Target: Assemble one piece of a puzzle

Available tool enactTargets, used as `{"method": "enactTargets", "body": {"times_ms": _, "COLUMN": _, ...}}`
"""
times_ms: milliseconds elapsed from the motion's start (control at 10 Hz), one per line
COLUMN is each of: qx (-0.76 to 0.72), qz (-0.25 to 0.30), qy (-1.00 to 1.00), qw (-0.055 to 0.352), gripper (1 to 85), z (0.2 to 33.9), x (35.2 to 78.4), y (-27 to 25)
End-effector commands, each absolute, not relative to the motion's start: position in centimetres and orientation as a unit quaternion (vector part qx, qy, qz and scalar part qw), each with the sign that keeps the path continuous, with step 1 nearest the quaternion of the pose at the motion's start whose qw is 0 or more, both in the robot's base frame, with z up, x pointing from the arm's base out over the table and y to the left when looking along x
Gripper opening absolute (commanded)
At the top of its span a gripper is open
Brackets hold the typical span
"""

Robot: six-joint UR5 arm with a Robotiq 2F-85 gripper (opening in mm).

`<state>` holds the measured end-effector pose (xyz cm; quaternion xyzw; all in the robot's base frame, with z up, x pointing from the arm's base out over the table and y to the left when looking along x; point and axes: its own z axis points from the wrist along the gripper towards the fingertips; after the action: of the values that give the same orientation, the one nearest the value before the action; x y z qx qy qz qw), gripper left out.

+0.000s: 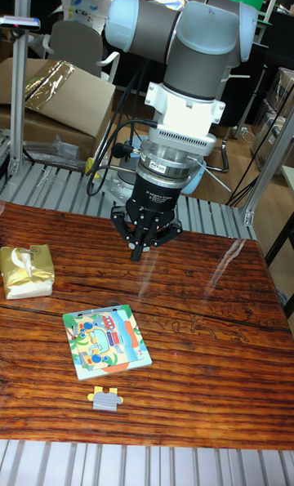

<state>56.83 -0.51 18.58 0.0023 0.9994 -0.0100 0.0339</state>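
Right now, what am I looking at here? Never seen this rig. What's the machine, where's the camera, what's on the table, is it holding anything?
It is one grey UR5 robot arm reaching down over a wooden table. At its end is a black gripper; its jaws look closed together, point down and hang above the table, with nothing visible between them.

There is only one picture, from a fixed camera in front of the table, looking slightly down.

On the table: a colourful puzzle board lying flat near the front left, a loose puzzle piece just in front of it, apart from the board, and a gold packet at the left edge. Cardboard boxes sit behind the table.
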Motion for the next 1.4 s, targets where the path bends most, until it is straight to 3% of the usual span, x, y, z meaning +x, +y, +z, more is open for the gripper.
{"method": "enactTargets", "body": {"times_ms": 0, "qx": 0.006, "qz": -0.002, "qy": 0.999, "qw": 0.035, "gripper": 1.3, "z": 18.70, "x": 56.90, "y": -0.18}}
{"method": "enactTargets", "body": {"times_ms": 1300, "qx": -0.013, "qz": -0.004, "qy": 0.999, "qw": 0.036, "gripper": 1.3, "z": 18.92, "x": 56.80, "y": -0.36}}
